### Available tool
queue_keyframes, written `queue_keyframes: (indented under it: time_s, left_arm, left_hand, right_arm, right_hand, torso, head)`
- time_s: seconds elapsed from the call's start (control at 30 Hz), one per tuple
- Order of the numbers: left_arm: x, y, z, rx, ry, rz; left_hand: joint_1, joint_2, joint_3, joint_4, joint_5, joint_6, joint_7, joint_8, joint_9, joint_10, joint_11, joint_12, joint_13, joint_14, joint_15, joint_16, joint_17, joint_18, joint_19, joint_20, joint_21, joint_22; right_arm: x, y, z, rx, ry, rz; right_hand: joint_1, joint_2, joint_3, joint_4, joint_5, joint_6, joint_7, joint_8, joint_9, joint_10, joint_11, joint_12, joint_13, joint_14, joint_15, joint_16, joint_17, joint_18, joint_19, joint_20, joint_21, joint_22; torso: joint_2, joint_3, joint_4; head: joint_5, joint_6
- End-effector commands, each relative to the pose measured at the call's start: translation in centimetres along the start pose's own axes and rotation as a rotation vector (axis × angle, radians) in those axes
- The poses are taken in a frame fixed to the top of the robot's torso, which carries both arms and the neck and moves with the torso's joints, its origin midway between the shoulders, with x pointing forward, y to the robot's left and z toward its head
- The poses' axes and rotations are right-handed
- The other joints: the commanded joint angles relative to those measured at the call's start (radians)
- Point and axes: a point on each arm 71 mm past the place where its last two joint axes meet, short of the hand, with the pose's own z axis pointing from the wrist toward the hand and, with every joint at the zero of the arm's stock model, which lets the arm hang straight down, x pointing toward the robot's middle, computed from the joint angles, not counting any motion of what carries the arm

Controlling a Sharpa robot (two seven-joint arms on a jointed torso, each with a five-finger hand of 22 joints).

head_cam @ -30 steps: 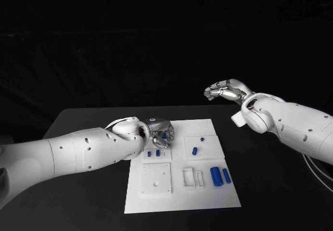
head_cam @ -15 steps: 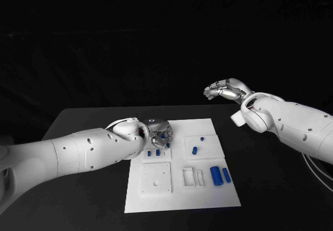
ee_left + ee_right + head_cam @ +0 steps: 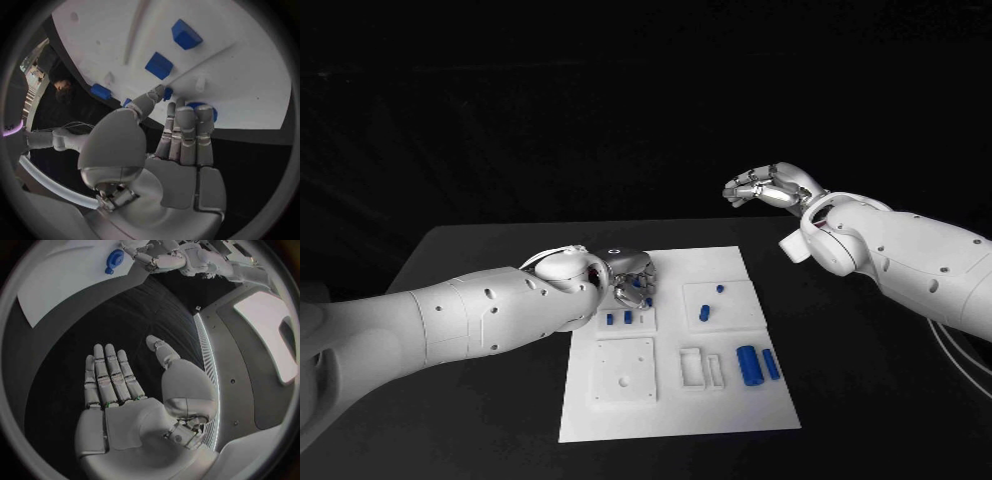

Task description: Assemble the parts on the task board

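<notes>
The white task board (image 3: pixel 678 405) lies mid-table with several blue parts on it, among them a pair (image 3: pixel 619 319) and two longer ones (image 3: pixel 757 364). My left hand (image 3: pixel 629 274) is low over the board's far left corner. Its thumb and fingers (image 3: pixel 185 125) close around a round blue part (image 3: pixel 206 107), mostly hidden behind them. The same blue part (image 3: pixel 114 260) appears in the right wrist view beside the left hand (image 3: pixel 156 260). My right hand (image 3: pixel 769 188) hangs high beyond the board's far right, partly open, fingers bent and close together, holding nothing.
A square white block with holes (image 3: pixel 626 370) and a slotted white frame (image 3: pixel 702 368) sit on the board's near half. Two small blue parts (image 3: pixel 711 303) stand on a raised square at the board's far right. Black tabletop (image 3: pixel 473 290) surrounds the board.
The left hand has shifted very slightly at the board's far left corner. The right hand has stayed where it was.
</notes>
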Motion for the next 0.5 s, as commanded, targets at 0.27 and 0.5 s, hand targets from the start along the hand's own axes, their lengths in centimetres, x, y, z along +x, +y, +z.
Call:
queue_keyframes:
  time_s: [0.27, 0.5]
  left_arm:
    - [0.79, -0.03, 0.18, 0.0, 0.033, -0.014]
    - [0.87, -0.1, 0.26, 0.0, 0.043, -0.023]
  left_hand:
    - [-0.013, 0.031, 0.005, 0.015, 0.005, 0.026, -0.004, -0.001, -0.003, 0.041, -0.003, -0.013, 0.008, 0.009, -0.013, 0.009, 0.005, 0.087, 0.003, -0.005, 0.008, 0.005]
    - [-0.021, 0.05, 0.007, 0.023, 0.006, 0.038, -0.009, 0.0, -0.004, 0.058, -0.008, -0.019, 0.011, 0.013, -0.017, 0.014, 0.008, 0.086, 0.005, -0.01, 0.012, 0.008]
  right_arm:
    - [0.09, 0.15, 0.03, -0.012, 0.003, 0.002]
    - [0.12, 0.15, 0.06, -0.012, 0.003, 0.002]
  right_hand:
    - [-0.008, 0.0, 0.0, 0.002, 0.004, -0.007, 0.037, 0.003, -0.002, 0.007, -0.003, -0.007, -0.001, -0.005, -0.001, -0.002, -0.001, -0.005, -0.003, 0.002, -0.004, 0.002]
    - [-0.008, 0.0, 0.0, 0.002, 0.005, -0.007, 0.037, 0.003, -0.002, 0.007, -0.003, -0.007, -0.001, -0.005, -0.001, -0.002, -0.002, -0.004, -0.003, 0.002, -0.004, 0.002]
  torso:
    - [0.001, -0.0014, -0.0003]
    - [0.0, -0.001, -0.0004]
  head:
    - [-0.002, 0.0]
    - [-0.003, -0.001]
